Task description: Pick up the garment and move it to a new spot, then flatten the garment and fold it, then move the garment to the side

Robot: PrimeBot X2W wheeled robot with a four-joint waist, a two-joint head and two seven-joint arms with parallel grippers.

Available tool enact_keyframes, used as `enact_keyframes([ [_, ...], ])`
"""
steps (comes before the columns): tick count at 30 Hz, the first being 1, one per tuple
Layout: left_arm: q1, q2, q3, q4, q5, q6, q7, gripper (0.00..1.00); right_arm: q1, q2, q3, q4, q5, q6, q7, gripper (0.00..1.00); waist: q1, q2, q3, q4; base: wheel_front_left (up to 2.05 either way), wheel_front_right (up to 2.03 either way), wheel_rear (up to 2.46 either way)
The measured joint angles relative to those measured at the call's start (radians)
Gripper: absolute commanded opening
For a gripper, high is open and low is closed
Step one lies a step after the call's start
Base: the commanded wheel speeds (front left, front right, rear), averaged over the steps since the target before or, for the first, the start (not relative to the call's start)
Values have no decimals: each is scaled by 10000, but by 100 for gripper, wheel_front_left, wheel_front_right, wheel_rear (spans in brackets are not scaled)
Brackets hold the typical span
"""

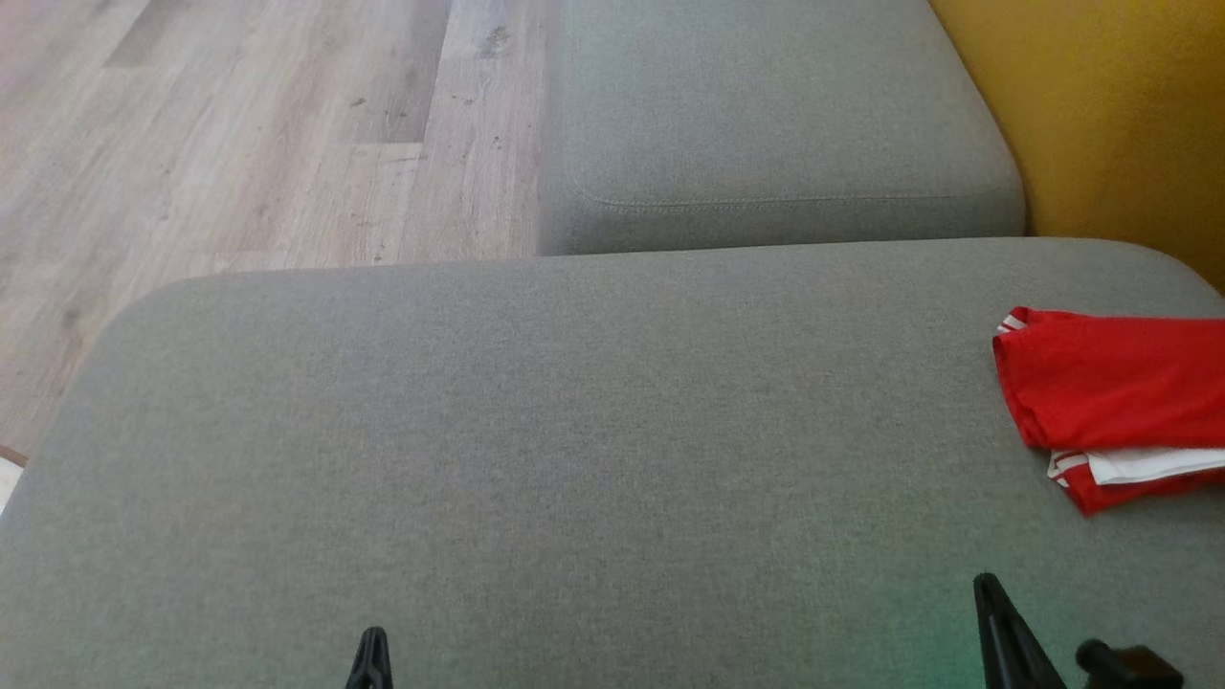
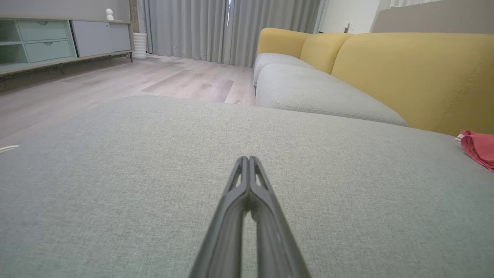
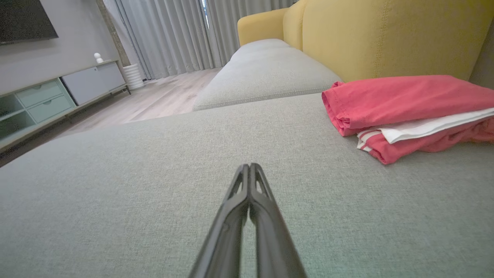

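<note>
The garment (image 1: 1115, 397) is red with white trim, folded into a stack at the far right of the grey sofa cushion (image 1: 574, 431). Its folded edge (image 3: 405, 112) lies ahead and to the right of my right gripper (image 3: 249, 166), whose fingers are pressed together with nothing between them. A corner of the garment (image 2: 478, 148) shows at the right edge of the left wrist view. My left gripper (image 2: 249, 159) is shut and empty, low over the bare cushion, far left of the garment. Both grippers sit at the bottom of the head view: left gripper (image 1: 371, 639), right gripper (image 1: 986, 584).
A second grey seat cushion (image 1: 775, 124) lies beyond, with the yellow sofa back (image 1: 1120, 115) to the right. Wooden floor (image 1: 239, 134) spreads to the left past the cushion edge. A low cabinet (image 2: 58, 42) and grey curtains (image 2: 231, 27) stand across the room.
</note>
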Motion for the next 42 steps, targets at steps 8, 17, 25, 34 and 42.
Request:
enact_keyframes([
  [8,-46,19,36,67,-972,-125,130,0,-75,13,-73,-12,938,0,244,0,0,0,99,-38,0,0,0],
  [17,-319,42,128,224,-2044,-311,364,0,-337,38,-165,-17,1977,0,499,0,0,0,208,-81,0,0,0],
  [25,-589,59,351,297,-2989,-453,537,0,-514,59,-314,-17,2901,0,740,0,0,0,304,-119,0,0,0],
  [34,-847,77,460,341,-4042,-627,734,0,-738,71,-416,-19,3942,0,995,0,0,0,414,-163,0,0,0],
  [42,-1029,96,681,387,-4846,-798,938,0,-903,81,-502,-21,4753,0,1179,0,0,0,499,-198,0,0,0],
])
